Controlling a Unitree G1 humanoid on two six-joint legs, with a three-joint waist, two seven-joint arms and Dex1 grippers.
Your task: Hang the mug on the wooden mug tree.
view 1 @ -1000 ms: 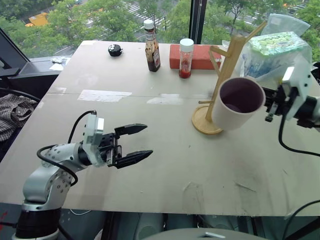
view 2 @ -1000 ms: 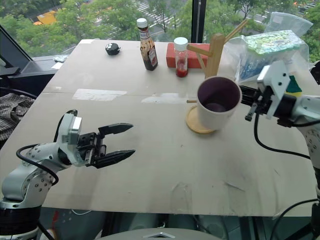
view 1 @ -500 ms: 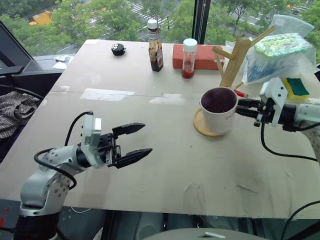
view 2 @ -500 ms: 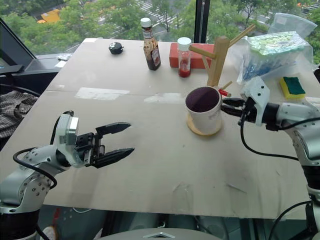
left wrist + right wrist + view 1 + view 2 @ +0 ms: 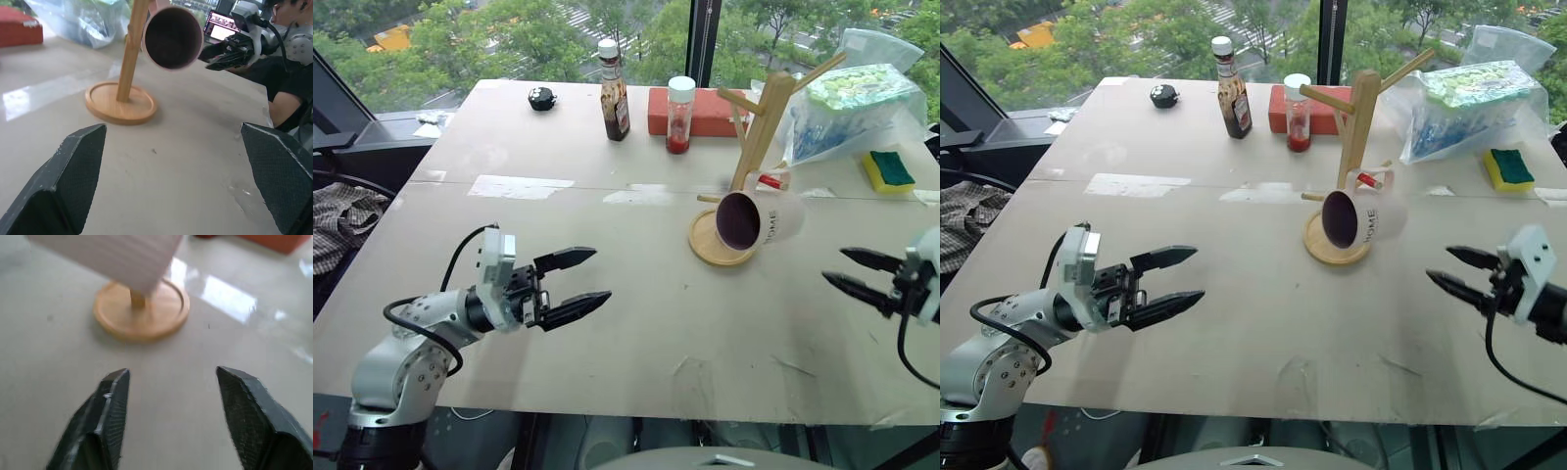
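The cream mug [image 5: 771,219] is tilted on its side against the wooden mug tree [image 5: 760,135], just above the tree's round base [image 5: 705,250]. Its handle sits at a low peg and its dark mouth faces the front left. "HOME" shows on its side. My right gripper [image 5: 833,265] is open and empty, well to the right of the mug and nearer the front edge. My left gripper [image 5: 602,274] is open and empty over the front left of the table. In the left wrist view the mug [image 5: 173,36] shows beside the post, with the right gripper [image 5: 230,49] behind it.
A brown sauce bottle [image 5: 613,90], a white-capped jar [image 5: 677,116] and a red block [image 5: 703,111] stand at the back. At the back right are a plastic bag [image 5: 852,108] and a sponge [image 5: 886,169]. A small black object [image 5: 540,98] lies at the back left. A person [image 5: 293,73] sits beside my right arm.
My right gripper opened, let go of the mug and drew back down and to the right. The mug now stays at the tree. The left gripper has stayed put.
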